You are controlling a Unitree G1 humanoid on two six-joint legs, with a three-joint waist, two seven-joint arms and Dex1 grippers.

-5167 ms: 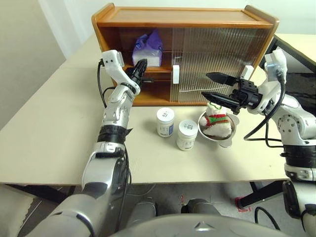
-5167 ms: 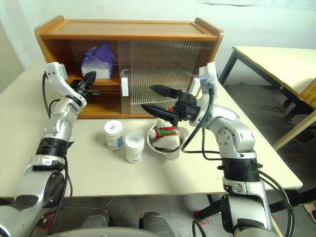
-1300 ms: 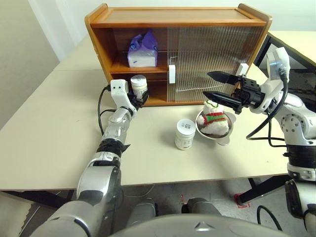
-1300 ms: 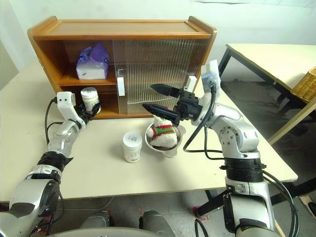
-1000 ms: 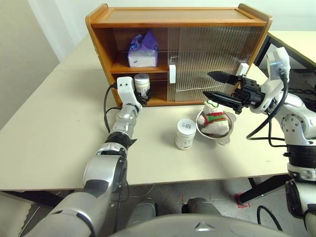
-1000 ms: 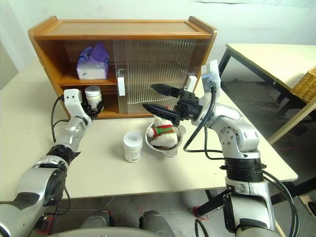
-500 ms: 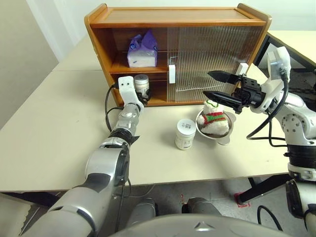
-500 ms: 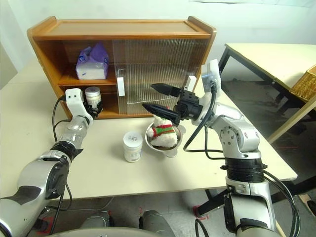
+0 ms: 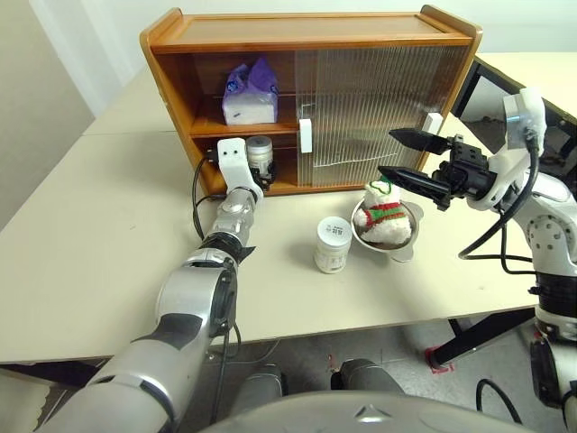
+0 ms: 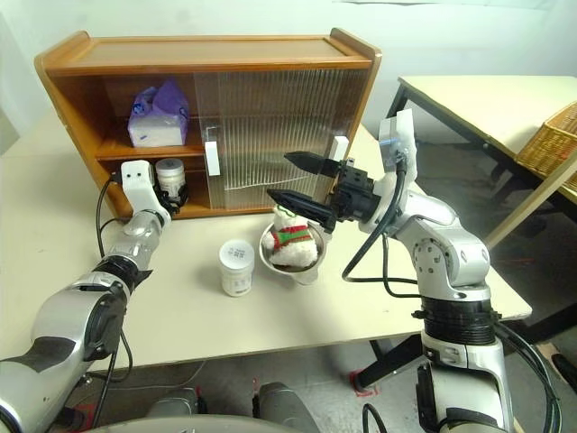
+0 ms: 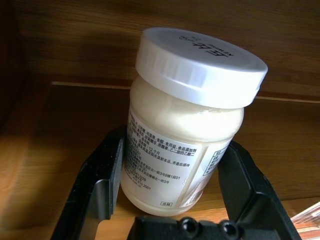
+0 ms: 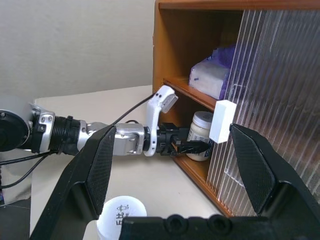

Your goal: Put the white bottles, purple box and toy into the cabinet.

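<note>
Ribbed door beside left end effector clasping bottle on lower shelf; right end effector spread wide

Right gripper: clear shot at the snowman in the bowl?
Probably yes. The right gripper hangs open just above the snowman toy, which sits exposed in the steel bowl; nothing lies between them.

Head pair: looking forward and down from above over the table toward the cabinet, at middling range, both eyes sharing the same scene. Left wrist view: very close, inside the cabinet's lower shelf, facing a white bottle against the back wall. Right wrist view: level, sideways along the cabinet front, farther off, sharing that bottle and the purple box with the head views.
</note>
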